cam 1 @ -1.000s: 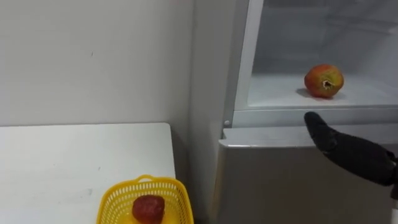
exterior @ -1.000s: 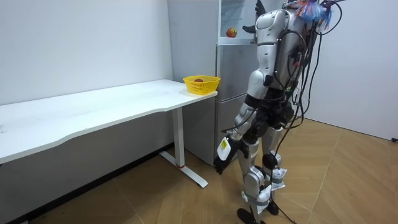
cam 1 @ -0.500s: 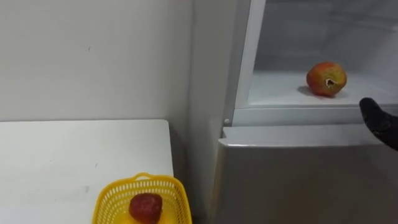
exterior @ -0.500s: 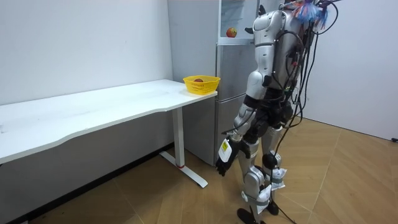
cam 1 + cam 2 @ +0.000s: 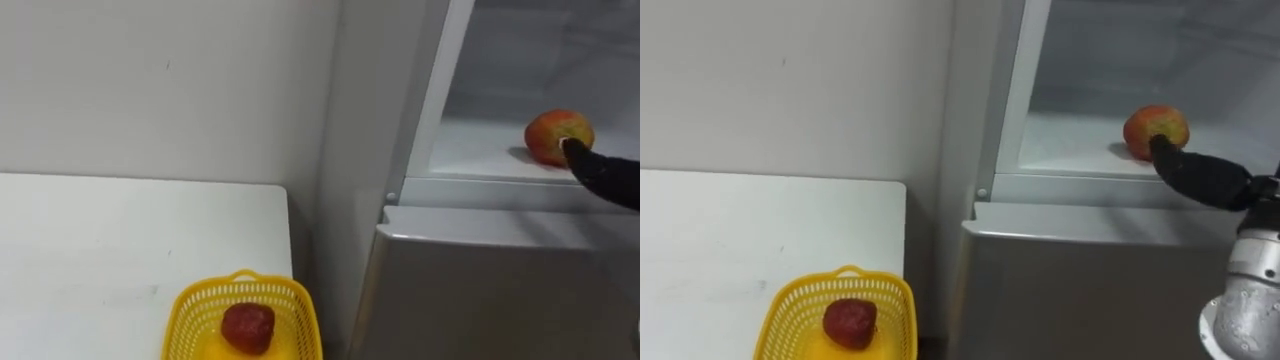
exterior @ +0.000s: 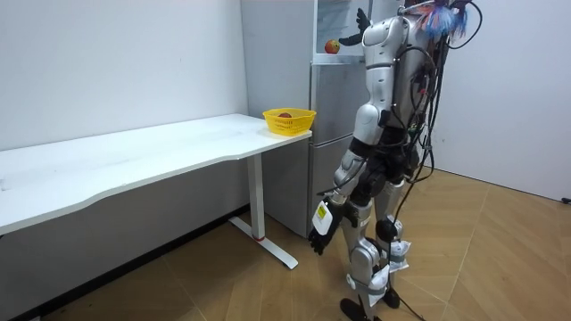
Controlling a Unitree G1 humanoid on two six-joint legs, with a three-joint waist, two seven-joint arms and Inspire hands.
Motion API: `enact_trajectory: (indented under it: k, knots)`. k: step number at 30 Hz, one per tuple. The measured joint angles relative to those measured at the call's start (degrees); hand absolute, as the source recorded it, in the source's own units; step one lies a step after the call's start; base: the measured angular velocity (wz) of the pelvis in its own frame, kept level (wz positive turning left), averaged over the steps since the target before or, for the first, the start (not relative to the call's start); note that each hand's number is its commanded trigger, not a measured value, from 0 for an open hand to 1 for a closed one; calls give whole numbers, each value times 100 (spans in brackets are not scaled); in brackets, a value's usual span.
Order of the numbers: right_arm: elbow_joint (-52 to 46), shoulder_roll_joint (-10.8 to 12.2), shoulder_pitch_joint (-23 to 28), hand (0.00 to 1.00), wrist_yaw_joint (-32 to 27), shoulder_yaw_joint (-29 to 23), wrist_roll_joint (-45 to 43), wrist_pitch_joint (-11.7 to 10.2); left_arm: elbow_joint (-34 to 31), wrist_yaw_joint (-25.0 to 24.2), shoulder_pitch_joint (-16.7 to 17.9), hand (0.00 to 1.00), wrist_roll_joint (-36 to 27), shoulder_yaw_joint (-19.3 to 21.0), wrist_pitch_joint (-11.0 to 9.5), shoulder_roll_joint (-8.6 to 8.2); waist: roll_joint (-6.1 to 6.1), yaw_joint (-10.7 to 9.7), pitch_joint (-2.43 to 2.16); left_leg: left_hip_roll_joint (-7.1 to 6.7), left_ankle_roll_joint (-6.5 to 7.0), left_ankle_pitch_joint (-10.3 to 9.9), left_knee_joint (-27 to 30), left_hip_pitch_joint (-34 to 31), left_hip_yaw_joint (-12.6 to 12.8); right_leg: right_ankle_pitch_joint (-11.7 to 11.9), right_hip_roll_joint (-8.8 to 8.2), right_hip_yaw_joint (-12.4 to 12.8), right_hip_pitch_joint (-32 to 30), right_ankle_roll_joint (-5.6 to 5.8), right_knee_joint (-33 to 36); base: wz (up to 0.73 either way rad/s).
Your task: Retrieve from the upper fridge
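Fruit (image 5: 1145,125), round and red-yellow, sits on the upper fridge's shelf (image 5: 1070,150) close behind its front edge. The right hand (image 5: 1200,175) reaches in with fingers stretched straight, tips at the fruit's near side, gripping nothing, while the left hand (image 6: 319,234) hangs low by the leg. The fruit looks firm, smooth, light and apt to roll if nudged, so wrapping its widest part from the side seems wisest.
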Motion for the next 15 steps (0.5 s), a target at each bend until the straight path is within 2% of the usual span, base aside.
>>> enact_trajectory:
  k: [3, 6, 9, 11, 13, 15]
  knots:
    - [344, -283, -257, 0, 38, 6, 10, 120, 0, -20, 6, 0, 3, 81, 0, 9, -19, 30, 3, 10, -13, 10, 33, 5, -31, -1, -2, -2, -47, 0, 81, 6]
    - [565, -501, -367, 0, 75, 26, 136, 118, 4, -26, 1, 0, 23, 89, 0, 35, -83, 118, 6, 6, -18, 15, 72, -13, -56, -1, -10, -55, -43, -1, 77, 2]
    - [790, -541, -392, 0, 97, 28, 262, 143, 3, -38, -6, 0, 43, 95, 6, 83, -205, 132, 19, 3, -22, 19, 122, -30, -80, -3, -21, -102, -44, -4, 75, 6]
    - [794, -547, -395, 0, 148, 29, 266, 231, -3, -66, -2, 0, 59, 97, 19, 87, -252, 134, -1, -5, -22, 17, 147, -83, -87, -8, -31, -127, -59, -12, 66, 2]
    - [794, -577, -397, 0, 192, 29, 345, 241, -59, -144, 14, 0, 63, 97, 66, 95, -279, 121, -8, -13, -22, 16, 168, -110, -106, -8, -40, -135, -61, -13, 66, 4]
    - [794, -704, -425, 0, 336, 33, 480, 251, -186, -164, 90, 0, 66, 112, 104, 96, -276, 144, -7, -22, -21, 16, 160, -103, -108, -8, -44, -133, -54, -13, 68, 0]
